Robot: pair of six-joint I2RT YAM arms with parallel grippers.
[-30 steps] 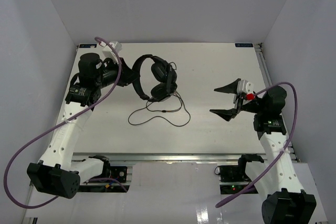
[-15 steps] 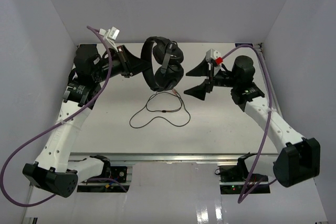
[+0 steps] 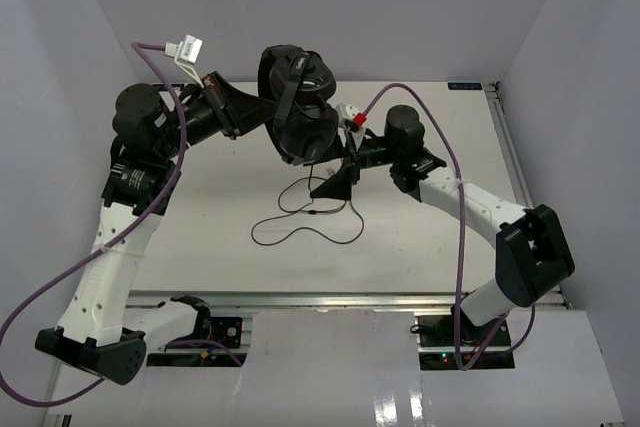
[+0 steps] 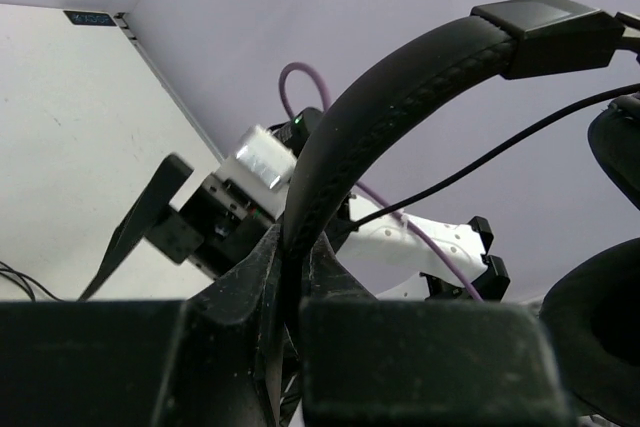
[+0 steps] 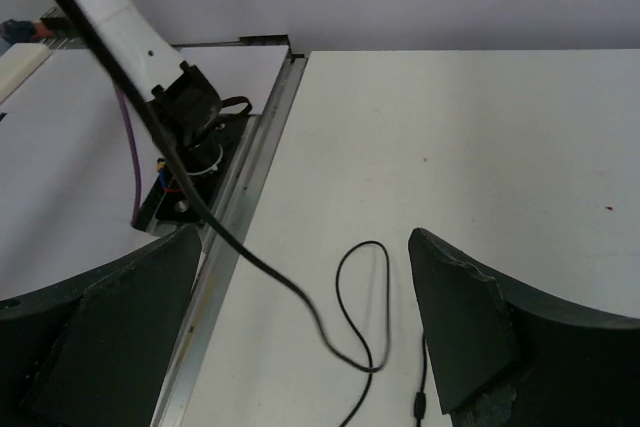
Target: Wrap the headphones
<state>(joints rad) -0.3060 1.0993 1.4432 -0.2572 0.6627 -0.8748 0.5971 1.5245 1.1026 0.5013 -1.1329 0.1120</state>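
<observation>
Top external view, and on the left side the left arm (image 3: 120, 237) climbs from its base at the near edge, elbow high over the counter's (image 3: 200, 207) left edge, forearm swung right towards the far middle. Its jaws are clamped tight on the headband (image 3: 277, 97) of the headphones (image 3: 303, 132), and the whole set hangs in the air, clear of the counter, above its far-middle part.

Left wrist view confirms it: the headband (image 4: 400, 87) rises straight out of the pinched jaws and arcs up and to the right, with an earcup (image 4: 600, 317) at the right edge of the shot.

From above, the band curves on the left and both earcups (image 3: 310, 77) sit to its right, one farther and one nearer, so the long axis runs roughly far to near.

One pair of headphones, two earcups, one thin cable (image 3: 300, 222), which drops from the set and lies in loose loops on the middle of the counter.

Over to the right: the right arm (image 3: 480, 212) stretches from the near right corner, leaning left across the counter, wrist right beside the headphones. Its jaws stand wide apart and hold nothing.

Right wrist view: the two dark fingers (image 5: 470, 317) frame a loop of cable (image 5: 360, 297) on the counter (image 5: 480, 147), touching neither.

Two purple cables (image 3: 60, 287), one trailing from each arm.
</observation>
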